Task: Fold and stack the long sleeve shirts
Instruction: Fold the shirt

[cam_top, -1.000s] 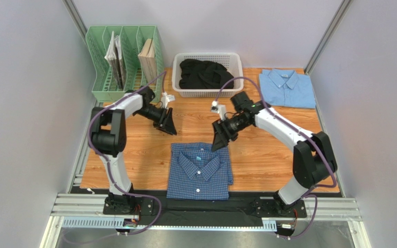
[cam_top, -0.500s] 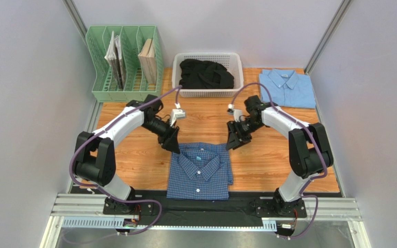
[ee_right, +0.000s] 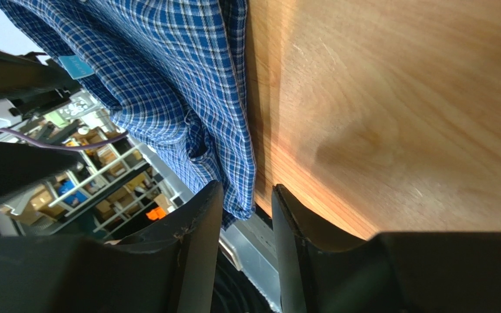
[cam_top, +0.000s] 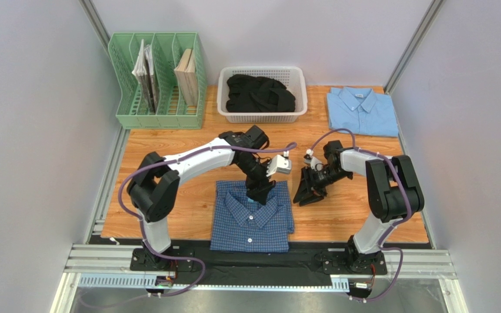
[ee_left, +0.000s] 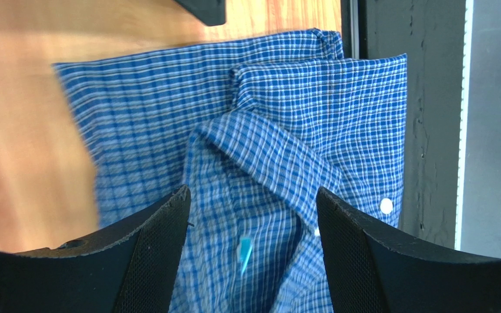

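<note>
Two grippers work at the dark blue shirt (cam_top: 252,218). Your left gripper (ee_left: 253,202) hangs released, jaws wide, over its collar (ee_left: 269,160). Your right gripper (ee_right: 247,215) is parted only narrowly, grasping nothing, low at the shirt's right edge. The dark blue shirt lies folded at the near edge of the bench (cam_top: 344,215). The light blue shirt (cam_top: 362,112) lies folded in the far right corner.

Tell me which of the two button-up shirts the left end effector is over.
The dark blue checked shirt at the table's near edge: the left end effector hangs above its collar. The plain light blue shirt lies at the far right corner.
</note>
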You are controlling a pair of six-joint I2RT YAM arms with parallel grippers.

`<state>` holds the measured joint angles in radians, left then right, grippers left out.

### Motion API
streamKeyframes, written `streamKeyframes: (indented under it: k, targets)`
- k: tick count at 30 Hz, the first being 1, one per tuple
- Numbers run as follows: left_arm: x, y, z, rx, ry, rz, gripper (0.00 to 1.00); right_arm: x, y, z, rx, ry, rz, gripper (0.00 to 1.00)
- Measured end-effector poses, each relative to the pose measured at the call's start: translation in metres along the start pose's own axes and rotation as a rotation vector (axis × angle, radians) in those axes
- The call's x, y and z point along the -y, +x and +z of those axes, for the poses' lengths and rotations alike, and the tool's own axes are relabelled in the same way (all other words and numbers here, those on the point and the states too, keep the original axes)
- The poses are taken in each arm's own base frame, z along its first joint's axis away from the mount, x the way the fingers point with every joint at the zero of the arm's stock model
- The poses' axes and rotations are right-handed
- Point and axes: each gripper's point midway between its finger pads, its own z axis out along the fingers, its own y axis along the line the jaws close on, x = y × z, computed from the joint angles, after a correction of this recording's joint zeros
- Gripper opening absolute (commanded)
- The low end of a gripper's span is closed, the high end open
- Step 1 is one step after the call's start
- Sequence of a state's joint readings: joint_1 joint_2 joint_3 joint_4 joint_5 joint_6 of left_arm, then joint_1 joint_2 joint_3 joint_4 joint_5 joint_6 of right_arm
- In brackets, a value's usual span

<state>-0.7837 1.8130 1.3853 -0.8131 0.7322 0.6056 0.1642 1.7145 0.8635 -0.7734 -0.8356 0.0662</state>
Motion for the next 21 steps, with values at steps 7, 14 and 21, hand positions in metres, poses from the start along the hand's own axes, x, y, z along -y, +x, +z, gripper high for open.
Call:
streamKeyframes:
  k: [7, 14, 21]
  targets:
    - [-0.003, 0.006, 0.035, -0.057, 0.04, -0.022, 0.67, 0.003, 0.004, 0.02, -0.051, -0.051, 0.059, 0.26]
    - [-0.023, 0.024, 0.05, -0.125, 0.025, -0.051, 0.61, -0.016, -0.015, 0.041, -0.117, -0.184, 0.028, 0.19]
    - [-0.06, 0.036, 0.035, -0.131, 0.012, -0.138, 0.6, -0.029, -0.03, 0.049, -0.114, -0.29, -0.002, 0.12]
